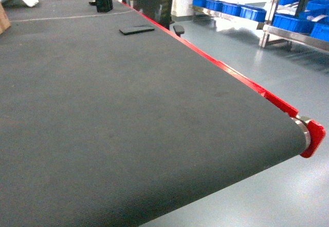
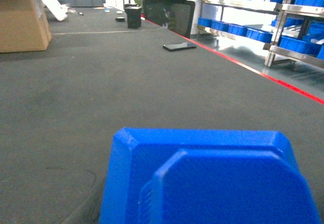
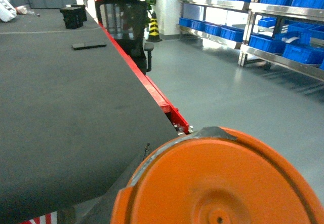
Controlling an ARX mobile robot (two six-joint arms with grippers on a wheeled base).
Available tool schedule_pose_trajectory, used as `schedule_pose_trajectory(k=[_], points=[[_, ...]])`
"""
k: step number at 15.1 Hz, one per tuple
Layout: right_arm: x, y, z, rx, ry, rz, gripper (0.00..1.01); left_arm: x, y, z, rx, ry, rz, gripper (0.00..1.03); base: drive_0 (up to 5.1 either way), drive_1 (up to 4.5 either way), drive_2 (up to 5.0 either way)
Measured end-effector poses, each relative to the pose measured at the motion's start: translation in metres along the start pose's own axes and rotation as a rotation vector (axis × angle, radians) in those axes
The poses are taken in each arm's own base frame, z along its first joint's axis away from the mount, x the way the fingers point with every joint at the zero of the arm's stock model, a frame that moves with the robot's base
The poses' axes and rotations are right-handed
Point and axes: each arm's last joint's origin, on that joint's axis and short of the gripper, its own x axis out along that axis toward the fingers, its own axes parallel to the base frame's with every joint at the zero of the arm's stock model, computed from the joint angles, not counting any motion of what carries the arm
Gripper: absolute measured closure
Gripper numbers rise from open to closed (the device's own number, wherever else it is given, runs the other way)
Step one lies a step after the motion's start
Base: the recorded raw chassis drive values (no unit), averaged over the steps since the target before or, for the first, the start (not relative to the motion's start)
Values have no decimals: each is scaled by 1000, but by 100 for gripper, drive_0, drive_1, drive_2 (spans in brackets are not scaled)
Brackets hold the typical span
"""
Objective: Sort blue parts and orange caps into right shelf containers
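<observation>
Dark grey belt (image 1: 128, 124) fills my head view, red edge rail (image 1: 226, 69) along its right side; neither arm shows there. My left wrist view is partly blocked by a blue part (image 2: 207, 178) sitting right under the lens, over the belt; I cannot tell how the left gripper's jaws stand or whether they grip it. My right wrist view has an orange cap (image 3: 217, 183) just as close, past the belt's end; jaws hidden, same doubt. Blue bins (image 1: 231, 8) sit on steel shelves (image 1: 288, 32) across the floor, well apart, far right. Black office chair (image 1: 149, 1) beside the rail.
</observation>
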Motion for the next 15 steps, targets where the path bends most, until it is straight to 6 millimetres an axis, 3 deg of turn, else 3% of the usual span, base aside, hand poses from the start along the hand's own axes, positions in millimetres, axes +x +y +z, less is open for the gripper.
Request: schedule_pose_trajectory(k=[15], points=[[0,0,0,0,0,0,59,0,0,0,0,0,0,61,-160,-160,-160]])
